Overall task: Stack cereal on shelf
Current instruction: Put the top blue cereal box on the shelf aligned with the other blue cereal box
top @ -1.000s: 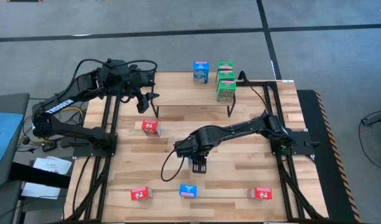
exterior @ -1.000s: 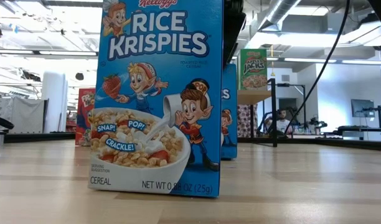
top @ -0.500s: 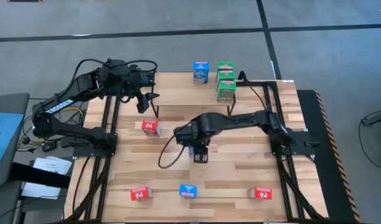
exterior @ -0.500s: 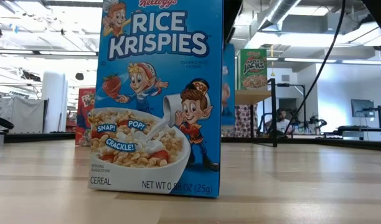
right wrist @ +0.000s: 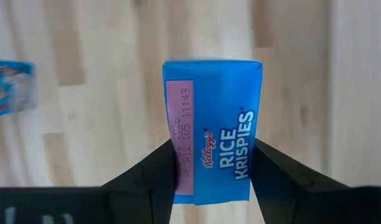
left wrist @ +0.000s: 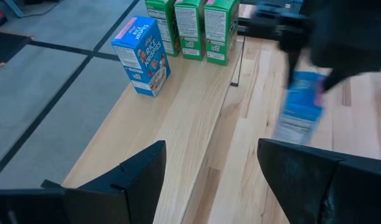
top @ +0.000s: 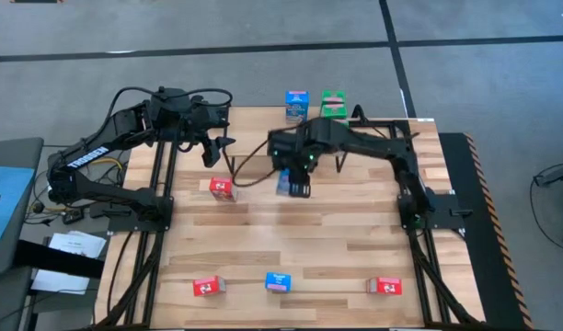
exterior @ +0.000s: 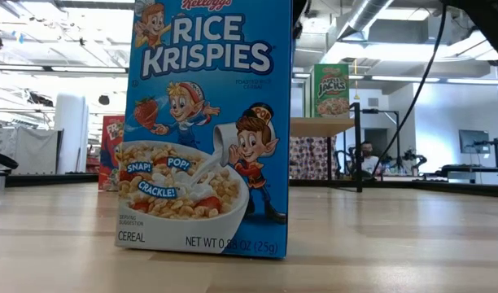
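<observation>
My right gripper (top: 295, 182) is shut on a blue cereal box (right wrist: 212, 130) and holds it in the air just off the near edge of the shelf (top: 263, 138). It also shows in the left wrist view (left wrist: 301, 106). On the shelf stand one blue box (top: 296, 106) and three green boxes (left wrist: 190, 28), each on its base. My left gripper (top: 219, 147) is open and empty at the shelf's left end. A red box (top: 223, 188) lies on the table. My right gripper pinches the blue box by two opposite sides (right wrist: 178, 168) at its top end, between its two fingers. The fingers (right wrist: 274, 171) come from above, pointing down. The box hangs below them, roughly upright and clear of the table.
Along the table's near edge stand a red box (top: 206, 287), a blue box (top: 279, 281) and another red box (top: 384, 286). The blue one fills the low view (exterior: 208, 122). The shelf's thin black legs (top: 339, 164) stand beside the held box.
My right gripper has carried the blue box from the table's middle up and toward the far edge, to the shelf's near edge. The box has been lifted clear of the table and has gone out of the low view.
</observation>
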Controlling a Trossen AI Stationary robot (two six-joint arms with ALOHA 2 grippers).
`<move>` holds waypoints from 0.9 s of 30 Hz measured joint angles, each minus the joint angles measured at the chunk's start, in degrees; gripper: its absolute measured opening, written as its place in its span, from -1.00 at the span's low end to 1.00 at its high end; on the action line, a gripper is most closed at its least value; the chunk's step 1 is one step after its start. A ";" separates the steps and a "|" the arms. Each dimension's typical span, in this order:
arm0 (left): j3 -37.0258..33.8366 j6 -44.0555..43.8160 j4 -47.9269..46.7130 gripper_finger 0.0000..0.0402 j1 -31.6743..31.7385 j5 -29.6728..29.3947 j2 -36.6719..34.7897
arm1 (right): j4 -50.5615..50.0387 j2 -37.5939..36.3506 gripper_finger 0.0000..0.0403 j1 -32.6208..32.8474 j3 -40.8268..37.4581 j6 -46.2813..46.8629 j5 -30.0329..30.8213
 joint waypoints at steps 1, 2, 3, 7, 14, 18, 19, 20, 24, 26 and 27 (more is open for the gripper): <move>0.00 0.00 -0.01 0.21 0.00 0.02 0.00 | 0.18 -0.15 -0.01 -0.85 -0.24 -0.38 0.16; 0.00 0.00 -0.03 0.21 0.02 0.02 0.00 | 0.03 -0.35 -0.01 -1.66 -0.41 -0.83 0.15; 0.00 0.00 -0.02 0.21 0.01 0.00 0.00 | -0.08 -0.64 -0.01 -2.29 -0.38 -1.60 0.13; 0.00 0.00 -0.02 0.21 0.00 0.02 0.01 | 0.03 -1.42 -0.01 -4.50 -0.06 -3.82 0.17; 0.00 0.00 -0.02 0.21 0.01 0.02 0.00 | 0.50 -3.47 -0.01 -7.67 -0.02 -8.96 3.18; 0.00 0.00 -0.02 0.21 0.02 0.00 0.00 | 1.05 -4.86 -0.01 -8.27 -0.10 -11.36 5.84; 0.00 0.00 -0.02 0.21 0.00 0.02 0.00 | 0.85 -5.29 -0.01 -8.36 -0.10 -11.99 6.55; 0.00 0.00 -0.02 0.21 0.00 0.00 0.00 | 0.56 -5.65 -0.01 -8.64 -0.10 -12.76 7.18; 0.00 0.00 -0.04 0.21 0.02 0.02 0.00 | 0.65 -6.39 -0.01 -10.32 -0.15 -17.57 10.69; 0.00 0.00 0.00 0.21 0.01 0.02 0.00 | 1.91 -6.71 -0.01 -11.23 -0.16 -20.07 11.93; 0.00 0.00 -0.03 0.21 0.02 0.02 0.00 | 2.93 -6.88 -0.01 -11.94 -0.12 -21.08 12.31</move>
